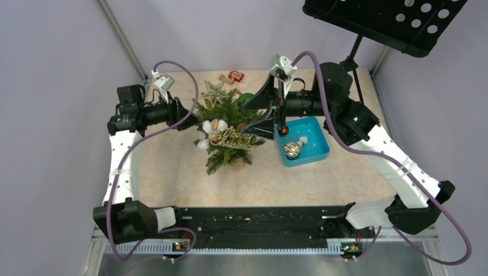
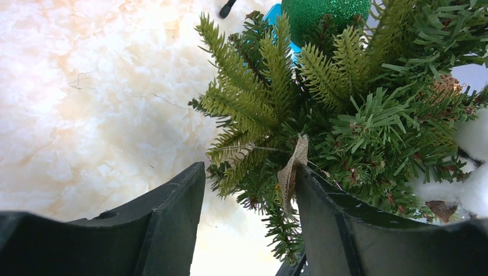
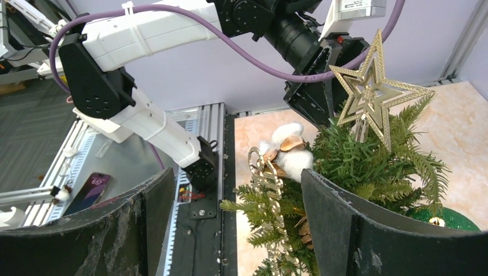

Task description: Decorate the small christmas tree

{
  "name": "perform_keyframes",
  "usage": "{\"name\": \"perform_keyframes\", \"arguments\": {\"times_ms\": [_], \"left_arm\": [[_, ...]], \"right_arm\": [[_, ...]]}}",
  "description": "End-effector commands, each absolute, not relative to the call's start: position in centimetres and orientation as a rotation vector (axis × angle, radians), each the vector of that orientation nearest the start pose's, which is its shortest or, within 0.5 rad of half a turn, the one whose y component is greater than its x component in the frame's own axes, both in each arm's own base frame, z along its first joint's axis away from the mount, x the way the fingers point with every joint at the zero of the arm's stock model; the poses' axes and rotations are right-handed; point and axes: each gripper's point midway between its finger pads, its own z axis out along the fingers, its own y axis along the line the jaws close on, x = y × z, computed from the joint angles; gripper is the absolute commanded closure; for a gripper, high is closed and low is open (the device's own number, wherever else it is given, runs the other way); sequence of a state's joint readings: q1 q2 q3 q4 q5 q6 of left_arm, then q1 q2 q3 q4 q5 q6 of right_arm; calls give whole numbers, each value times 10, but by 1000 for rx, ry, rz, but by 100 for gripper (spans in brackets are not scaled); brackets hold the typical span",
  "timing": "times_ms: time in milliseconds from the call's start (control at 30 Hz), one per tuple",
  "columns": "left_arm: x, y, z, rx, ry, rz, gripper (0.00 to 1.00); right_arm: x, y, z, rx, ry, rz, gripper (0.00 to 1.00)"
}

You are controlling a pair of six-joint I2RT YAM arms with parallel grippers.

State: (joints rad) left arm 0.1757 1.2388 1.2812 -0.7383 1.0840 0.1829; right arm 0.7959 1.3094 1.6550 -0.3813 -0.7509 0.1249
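Overhead, we see the small dark-green artificial christmas tree (image 1: pixel 227 135) mid-table between left gripper (image 1: pixel 187 118) and right gripper (image 1: pixel 248 119). Left wrist: jaws spread around a branch (image 2: pixel 247 109). Right wrist: jaws spread, empty; we'd advance slowly, sparing the gold glitter star (image 3: pixel 371 86).

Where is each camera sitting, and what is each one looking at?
Top external: above and behind the arms, looking down at the small christmas tree; both whole arms show.
Left wrist: on the left arm, facing the tree's branches close up; its own fingers show.
Right wrist: on the right arm, looking past the gold star at the left arm; its own fingers show.
All three see the tree.
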Motion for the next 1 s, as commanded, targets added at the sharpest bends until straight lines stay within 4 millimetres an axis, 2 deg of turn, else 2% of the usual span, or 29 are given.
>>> {"name": "perform_keyframes", "arguments": {"times_ms": [0,133,233,467,700,967], "left_arm": [[290,-103,316,607,1874,-944,35],[296,-98,316,590,1885,-896,29],[290,-104,324,619,1859,-939,25],[289,-99,323,620,1881,-885,24],[297,-86,330,584,1910,-773,20],[289,-88,338,604,1907,-780,17]], "right_arm": [[156,336,479,-1127,1265,1286,21],[156,336,479,-1127,1263,1286,21],[155,335,478,-1127,1267,1288,21],[153,334,479,-1128,1258,1290,21],[153,334,478,-1132,1256,1289,21],[152,334,480,-1136,1245,1286,21]]}}
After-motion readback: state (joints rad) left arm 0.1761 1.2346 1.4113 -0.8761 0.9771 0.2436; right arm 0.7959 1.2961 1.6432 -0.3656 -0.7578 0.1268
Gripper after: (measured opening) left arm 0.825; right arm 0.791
